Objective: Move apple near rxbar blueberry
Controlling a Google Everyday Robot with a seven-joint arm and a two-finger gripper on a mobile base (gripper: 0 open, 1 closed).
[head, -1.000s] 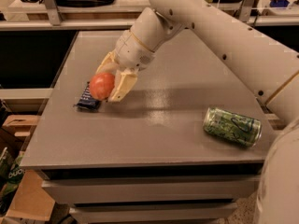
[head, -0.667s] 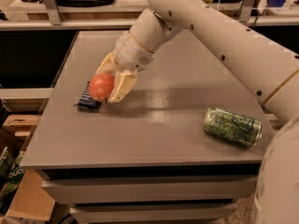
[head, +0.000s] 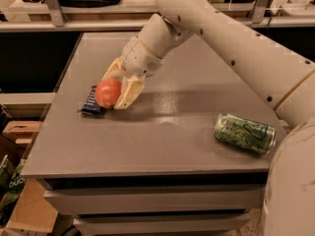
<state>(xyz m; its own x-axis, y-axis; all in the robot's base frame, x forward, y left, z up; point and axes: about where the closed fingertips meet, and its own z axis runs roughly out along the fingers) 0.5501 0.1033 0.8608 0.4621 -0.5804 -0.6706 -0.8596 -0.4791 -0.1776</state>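
The apple (head: 108, 93), small, round and red-orange, sits between the two cream fingers of my gripper (head: 116, 89) at the left side of the grey table (head: 167, 132). The gripper is opening around it. The rxbar blueberry (head: 91, 103), a flat dark navy wrapper with white lettering, lies on the table just left of and partly behind the apple. The apple touches or overlaps its right edge; I cannot tell whether the apple rests on the table.
A green drink can (head: 244, 133) lies on its side at the right of the table. My white arm (head: 236, 48) crosses the table's right rear. A shelf rail (head: 74, 26) runs behind; cardboard boxes (head: 19, 200) stand on the floor at left.
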